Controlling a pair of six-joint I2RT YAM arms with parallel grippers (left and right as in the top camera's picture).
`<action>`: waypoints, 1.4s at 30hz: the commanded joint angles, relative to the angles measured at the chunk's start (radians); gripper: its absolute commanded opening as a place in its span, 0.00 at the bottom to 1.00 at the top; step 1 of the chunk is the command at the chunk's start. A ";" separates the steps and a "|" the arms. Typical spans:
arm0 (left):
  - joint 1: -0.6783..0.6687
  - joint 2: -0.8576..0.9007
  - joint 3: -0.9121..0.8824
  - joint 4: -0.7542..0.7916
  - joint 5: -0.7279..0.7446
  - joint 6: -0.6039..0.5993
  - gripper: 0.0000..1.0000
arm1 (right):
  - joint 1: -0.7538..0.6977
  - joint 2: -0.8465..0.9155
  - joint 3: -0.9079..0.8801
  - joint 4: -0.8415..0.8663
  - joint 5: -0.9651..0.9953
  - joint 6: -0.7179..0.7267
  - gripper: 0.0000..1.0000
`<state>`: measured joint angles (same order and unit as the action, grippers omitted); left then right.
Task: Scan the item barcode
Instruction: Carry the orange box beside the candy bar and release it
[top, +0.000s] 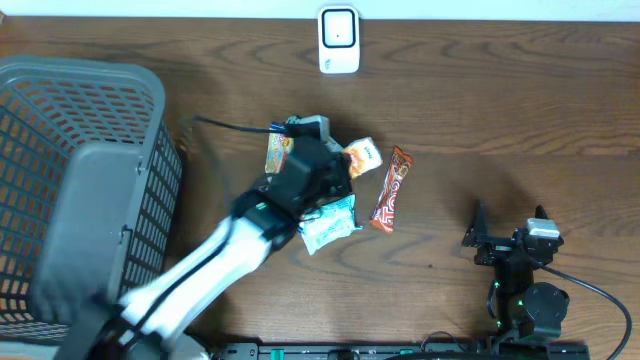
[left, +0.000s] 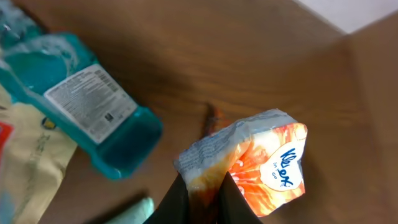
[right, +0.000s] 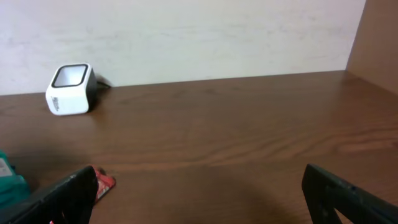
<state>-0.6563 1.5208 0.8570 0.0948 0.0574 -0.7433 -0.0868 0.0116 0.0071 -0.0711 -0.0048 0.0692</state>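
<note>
Left hand (left: 202, 190) clamped on orange tissue pack (left: 261, 155) (Kleenex), right hand (right: 199, 190) spread wide over table (right: 249, 124)

The orange-and-white soft tissue pack (left: 267, 165) carries a blue script "Kleenex" logo. The print on the white label (left: 90, 102) of the teal plastic bottle (left: 127, 146) is too small to read.
</note>
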 joint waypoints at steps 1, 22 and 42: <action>-0.002 0.146 -0.002 0.073 -0.066 -0.045 0.08 | -0.005 -0.006 -0.002 -0.004 -0.002 0.012 0.99; -0.067 0.329 -0.002 0.172 -0.014 -0.163 0.08 | -0.005 -0.006 -0.002 -0.004 -0.002 0.012 0.99; -0.089 0.329 -0.002 0.178 -0.059 -0.202 0.43 | -0.005 -0.006 -0.002 -0.004 -0.002 0.012 0.99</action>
<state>-0.7471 1.8442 0.8623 0.2615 0.0158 -0.9287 -0.0868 0.0120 0.0071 -0.0708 -0.0044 0.0692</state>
